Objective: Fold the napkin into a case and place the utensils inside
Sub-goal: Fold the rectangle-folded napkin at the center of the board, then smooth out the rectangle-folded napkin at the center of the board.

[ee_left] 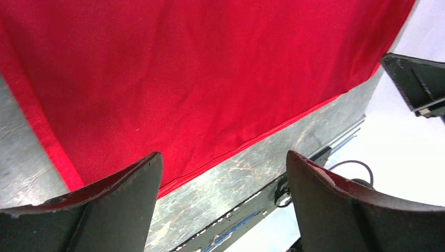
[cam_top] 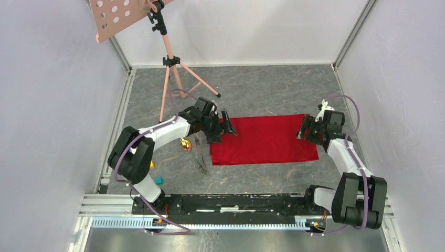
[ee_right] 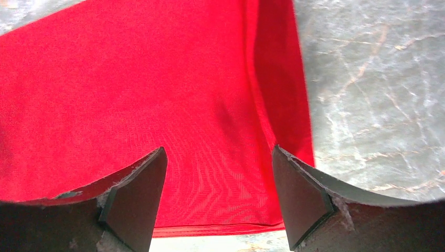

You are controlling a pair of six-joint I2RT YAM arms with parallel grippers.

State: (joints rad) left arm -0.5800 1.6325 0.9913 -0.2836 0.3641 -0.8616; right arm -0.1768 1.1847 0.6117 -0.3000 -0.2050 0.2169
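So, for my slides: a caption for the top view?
Open left hand and open right hand at opposite ends of the red napkin; utensils lie beside it.

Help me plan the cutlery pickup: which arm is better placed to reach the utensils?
Probably left. The utensils lie just beside the napkin on its left, close to the left gripper; the right gripper is at its opposite end.

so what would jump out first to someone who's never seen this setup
The bright red napkin, lying flat in the middle of the grey marbled table, catches the eye first. The left gripper and right gripper sit open at its left and right ends, neither holding it. Just left of the cloth lie the utensils, a gold spoon among them.
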